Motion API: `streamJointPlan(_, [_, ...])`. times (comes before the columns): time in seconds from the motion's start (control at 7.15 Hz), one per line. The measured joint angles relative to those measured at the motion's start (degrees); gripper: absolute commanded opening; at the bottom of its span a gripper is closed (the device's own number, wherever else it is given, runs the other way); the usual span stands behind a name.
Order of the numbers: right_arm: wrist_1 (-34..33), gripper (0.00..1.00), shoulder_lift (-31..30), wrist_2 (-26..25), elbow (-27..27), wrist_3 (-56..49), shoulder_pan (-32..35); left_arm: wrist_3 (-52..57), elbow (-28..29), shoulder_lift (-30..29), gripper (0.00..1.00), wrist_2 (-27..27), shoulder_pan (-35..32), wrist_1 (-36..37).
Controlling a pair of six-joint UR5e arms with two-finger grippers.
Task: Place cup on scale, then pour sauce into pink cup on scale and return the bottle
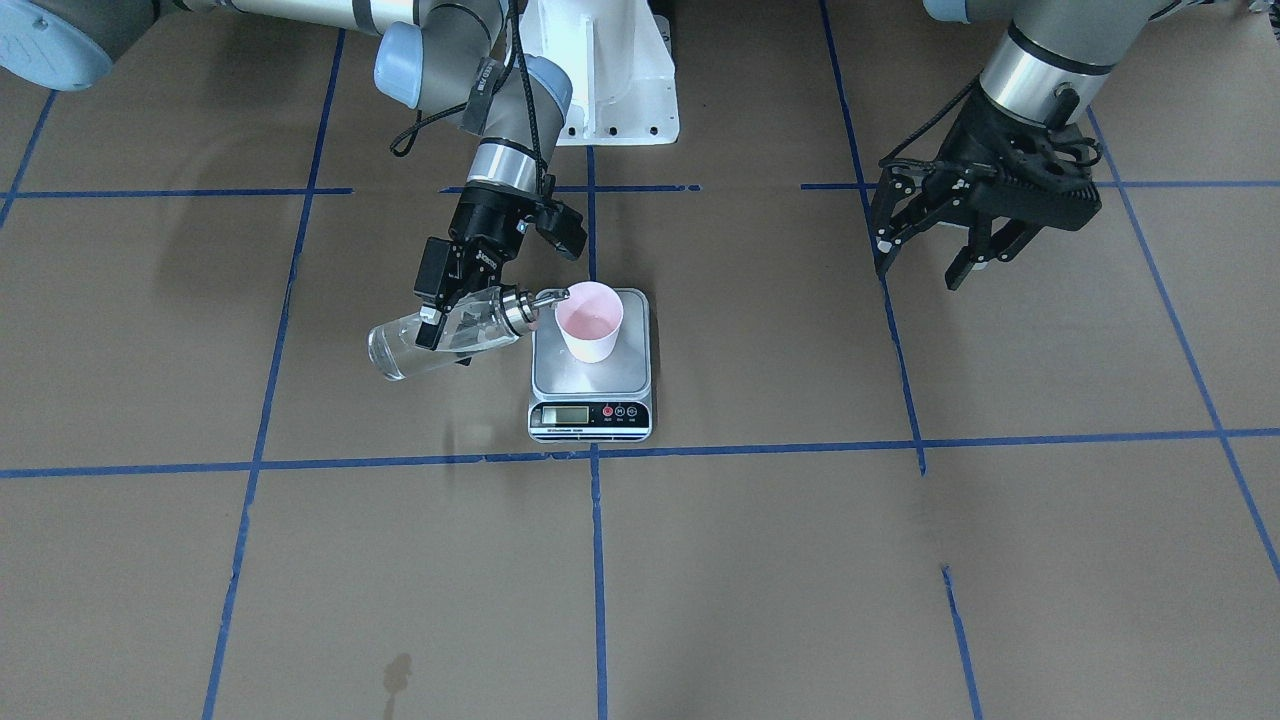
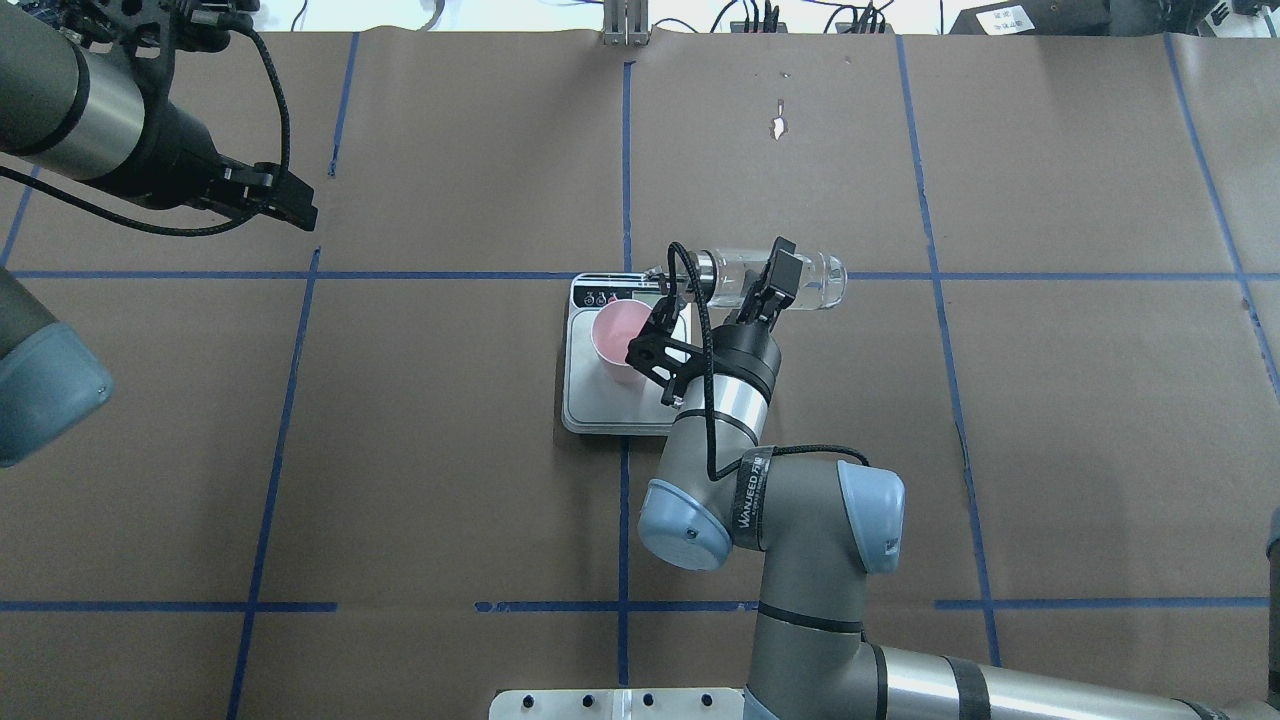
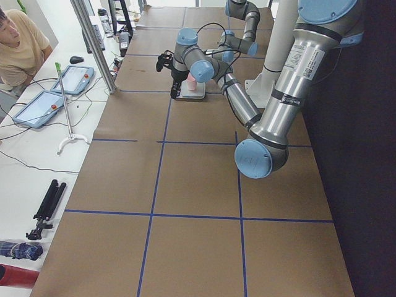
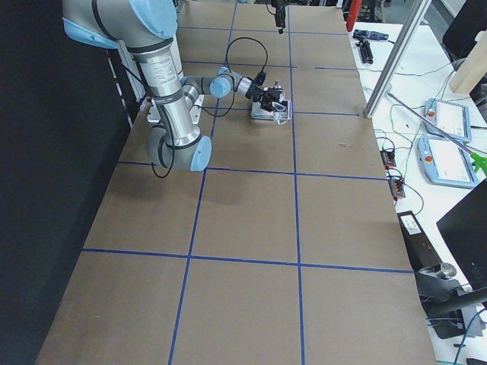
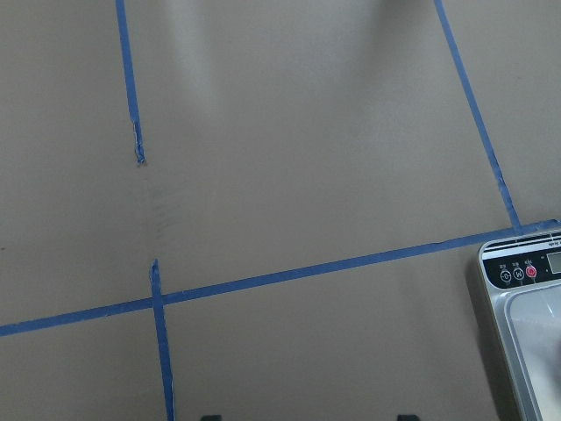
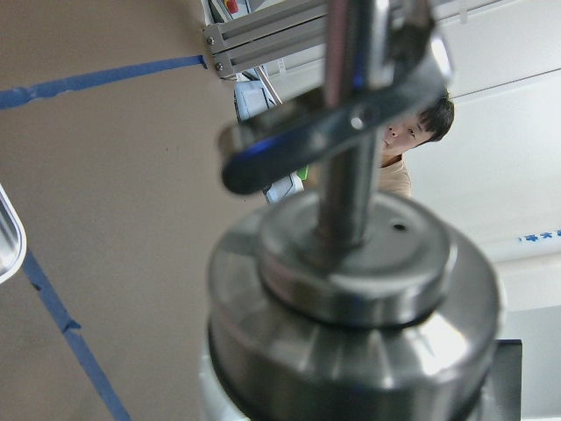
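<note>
The pink cup (image 1: 590, 322) stands upright on the scale (image 1: 562, 377), whose display faces away from the robot. My right gripper (image 1: 447, 330) is shut on the clear glass bottle (image 1: 415, 350) and holds it tipped almost flat. The bottle's metal spout (image 1: 548, 297) rests at the cup's rim. The sauce is clear and I cannot tell it from the glass; no stream shows. From overhead, the bottle (image 2: 800, 279) lies across the scale's (image 2: 585, 405) far right corner beside the cup (image 2: 620, 335). My left gripper (image 1: 925, 260) hangs open and empty, well off to the side.
Brown paper with blue tape lines (image 1: 595, 560) covers the table. The white robot base (image 1: 610, 70) stands behind the scale. The left wrist view catches the scale's corner (image 5: 526, 303). A person (image 3: 18, 46) and tablets (image 3: 73, 79) are beyond the far table edge.
</note>
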Motion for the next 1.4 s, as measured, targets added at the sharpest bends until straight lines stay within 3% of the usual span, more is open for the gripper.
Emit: streamJointPlan(1.4, [-0.6, 0.00, -0.4, -10.5, -2.6, -20.3, -0.2, -0.2, 0.0, 0.1, 0.73, -0.4, 0.0, 0.0])
